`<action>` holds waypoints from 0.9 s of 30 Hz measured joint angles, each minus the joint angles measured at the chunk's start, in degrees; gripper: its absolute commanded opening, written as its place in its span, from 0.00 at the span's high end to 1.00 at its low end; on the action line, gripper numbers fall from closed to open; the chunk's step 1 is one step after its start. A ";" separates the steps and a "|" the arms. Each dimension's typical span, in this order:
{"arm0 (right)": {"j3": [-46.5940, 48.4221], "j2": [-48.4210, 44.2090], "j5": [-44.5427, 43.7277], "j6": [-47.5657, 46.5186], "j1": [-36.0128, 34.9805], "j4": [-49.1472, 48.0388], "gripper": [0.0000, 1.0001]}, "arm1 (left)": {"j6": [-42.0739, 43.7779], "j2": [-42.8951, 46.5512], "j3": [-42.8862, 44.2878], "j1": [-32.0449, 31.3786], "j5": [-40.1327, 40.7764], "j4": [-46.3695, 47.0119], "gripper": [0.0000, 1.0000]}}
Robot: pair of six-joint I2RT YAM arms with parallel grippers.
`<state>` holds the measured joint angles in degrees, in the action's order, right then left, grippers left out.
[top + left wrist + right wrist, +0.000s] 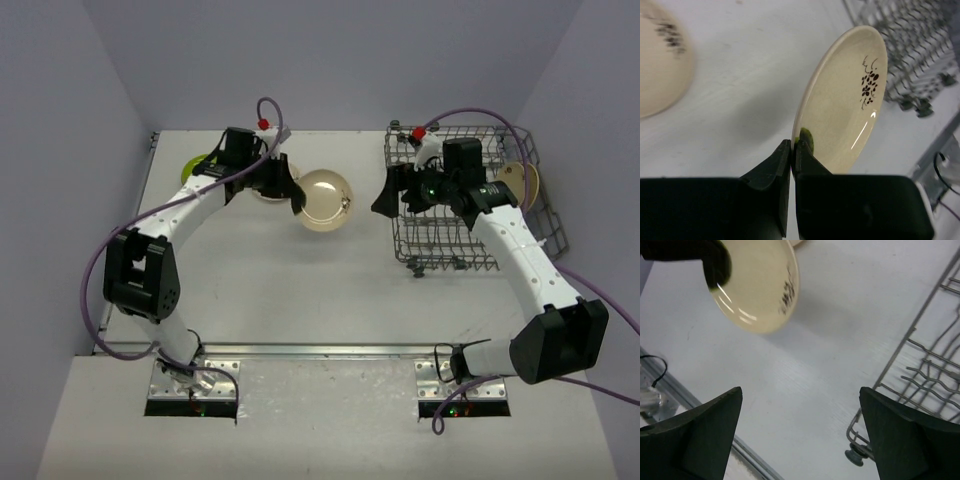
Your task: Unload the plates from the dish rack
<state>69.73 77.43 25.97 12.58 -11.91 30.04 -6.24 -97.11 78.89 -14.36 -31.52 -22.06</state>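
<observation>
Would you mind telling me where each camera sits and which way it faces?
Top external: above and behind the arms, looking down on the table, dish rack and both arms.
Left wrist: on the left arm, looking along the left gripper, shut on the rim of the held plate.
Right wrist: on the right arm, looking down past the open right gripper at the table and rack edge.
Shared: all three show the held plate and the rack.
</observation>
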 measured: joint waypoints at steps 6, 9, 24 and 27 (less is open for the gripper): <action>-1.10 -0.06 -5.73 0.33 4.44 -0.08 0.01 | -0.07 -13.70 13.67 12.14 7.11 -4.13 1.00; -2.69 -0.26 -6.69 0.31 6.60 0.09 0.01 | -0.24 -20.12 19.81 16.14 8.83 -6.26 0.97; -3.82 -1.70 -7.36 -0.54 8.74 0.97 0.01 | -0.54 -32.14 31.58 18.35 8.05 -11.21 0.73; -3.82 -1.68 -7.34 -0.54 8.80 1.10 0.01 | -0.48 -32.26 31.58 18.35 7.85 -11.28 0.49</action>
<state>65.91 75.75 18.63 12.03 -3.11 31.14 -6.72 -129.36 110.48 3.99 -23.67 -33.34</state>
